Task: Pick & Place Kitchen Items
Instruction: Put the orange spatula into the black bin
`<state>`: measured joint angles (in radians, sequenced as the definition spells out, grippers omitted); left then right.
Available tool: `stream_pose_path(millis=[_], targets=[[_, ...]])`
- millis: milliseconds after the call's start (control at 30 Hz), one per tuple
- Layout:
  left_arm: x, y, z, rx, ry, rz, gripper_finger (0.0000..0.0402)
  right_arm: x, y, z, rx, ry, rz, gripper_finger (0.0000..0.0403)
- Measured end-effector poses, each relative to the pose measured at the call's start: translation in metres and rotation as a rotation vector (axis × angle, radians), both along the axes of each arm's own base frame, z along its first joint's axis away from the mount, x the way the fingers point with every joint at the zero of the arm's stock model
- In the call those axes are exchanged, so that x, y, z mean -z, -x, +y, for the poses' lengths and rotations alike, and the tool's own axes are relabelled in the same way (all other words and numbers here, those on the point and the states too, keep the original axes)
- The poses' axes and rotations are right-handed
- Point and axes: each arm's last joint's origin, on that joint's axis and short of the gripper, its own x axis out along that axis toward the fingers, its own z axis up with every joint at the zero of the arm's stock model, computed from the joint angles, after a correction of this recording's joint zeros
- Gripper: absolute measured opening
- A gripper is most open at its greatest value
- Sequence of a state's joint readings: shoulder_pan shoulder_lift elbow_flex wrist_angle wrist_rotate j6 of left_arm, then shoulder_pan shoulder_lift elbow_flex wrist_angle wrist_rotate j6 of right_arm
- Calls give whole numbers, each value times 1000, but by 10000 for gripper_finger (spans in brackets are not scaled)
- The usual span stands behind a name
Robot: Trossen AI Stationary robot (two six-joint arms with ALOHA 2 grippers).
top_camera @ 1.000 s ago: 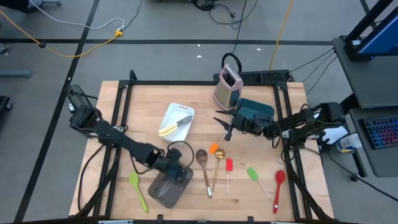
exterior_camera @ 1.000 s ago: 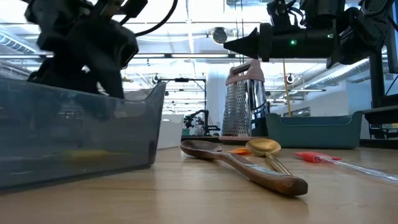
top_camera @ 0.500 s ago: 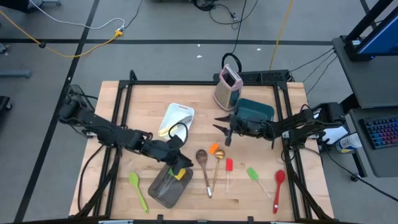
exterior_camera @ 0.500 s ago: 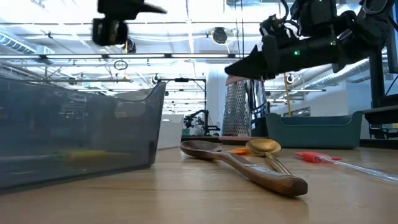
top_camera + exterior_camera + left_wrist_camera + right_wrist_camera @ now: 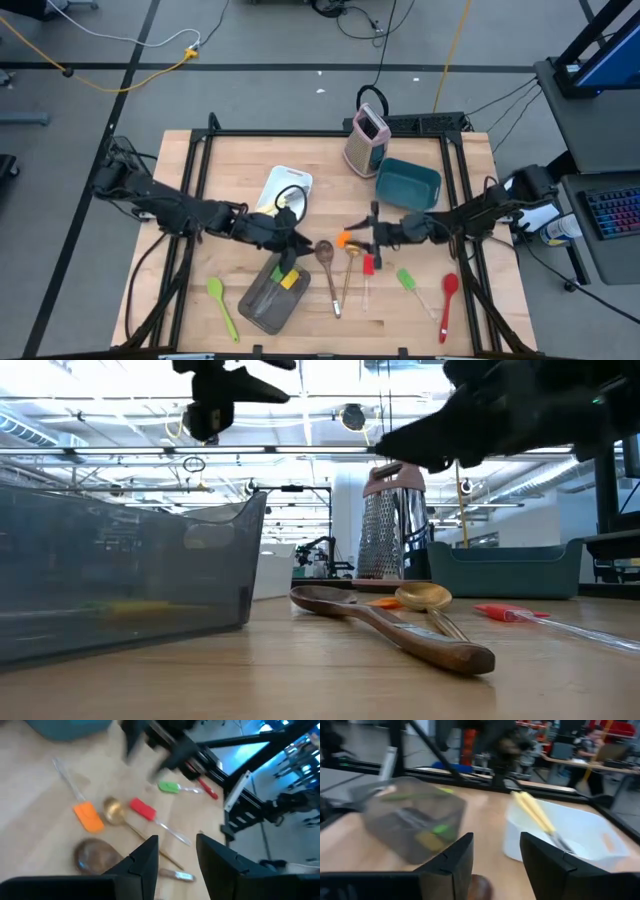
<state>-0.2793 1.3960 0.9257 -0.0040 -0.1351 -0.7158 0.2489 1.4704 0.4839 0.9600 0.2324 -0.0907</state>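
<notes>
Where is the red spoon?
In the high view, the red spoon lies at the table's front right, just right of a green spatula.

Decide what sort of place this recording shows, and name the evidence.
Probably a robotics lab or workshop, not a kitchen: a framed wooden table on a grey floor with trailing cables, a computer keyboard beside it, and open ceiling trusses behind.

wooden table (image 5: pixel 230 165), white tray (image 5: pixel 272 186), teal bin (image 5: pixel 408 182), spatulas (green (image 5: pixel 221 305))
</notes>
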Motion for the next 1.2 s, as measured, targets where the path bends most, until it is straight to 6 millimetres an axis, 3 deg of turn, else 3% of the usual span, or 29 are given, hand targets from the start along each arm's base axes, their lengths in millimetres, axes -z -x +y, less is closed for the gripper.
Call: stream_pose_path(millis=[300, 500, 733, 1200], targets=[[-2, -7, 26, -144, -219, -45, 136, 1, 6, 21, -69, -99, 15, 189], [7, -22, 25, -82, -282, -93, 136, 7, 6, 20, -50, -182, 78, 179], [31, -43, 20, -33, -345, -110, 136, 8, 7, 20, -43, -217, 92, 172], [77, -86, 29, 29, -454, 104, 140, 7, 7, 18, -17, -105, 92, 171]])
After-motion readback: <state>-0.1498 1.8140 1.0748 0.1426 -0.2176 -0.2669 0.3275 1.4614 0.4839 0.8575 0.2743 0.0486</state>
